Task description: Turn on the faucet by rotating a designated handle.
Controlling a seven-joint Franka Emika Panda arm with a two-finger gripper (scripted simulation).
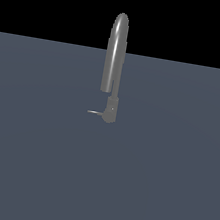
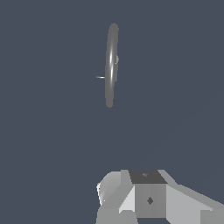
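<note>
**A:** Biggest thing first: the worktop (image 1: 32, 160), a flat slate-blue sheet running off to a black backdrop. Out in the middle of it, towards the far side, stands the faucet (image 1: 116, 52).

**B:** I see it. Tall grey metal gooseneck, the arch doubling back down, on a short darker base. And the arm?

**A:** Not in the exterior view at all. The wrist view shows only blocky white and grey housing low in the picture, well apart from the tap. I can't make out the claw's fingers, so I can't tell whether it's open or closed. It holds nothing that I can see.

**B:** Where's the bit it has to turn?

**A:** The handle (image 1: 95, 112), down at the base, poking out sideways towards the exterior view's left. A thin pale rod, far slimmer than the spout. In the wrist view it's a mere sliver beside the tube.

**B:** So what could go wrong?

**A:** My guess is the approach. The spout arches right above the base, so coming down carelessly could knock the tube instead. And a rod that thin is easy to miss or slip off: push too close to the base and there's little leverage, too near the tip and the fingers may slide past it.
</note>
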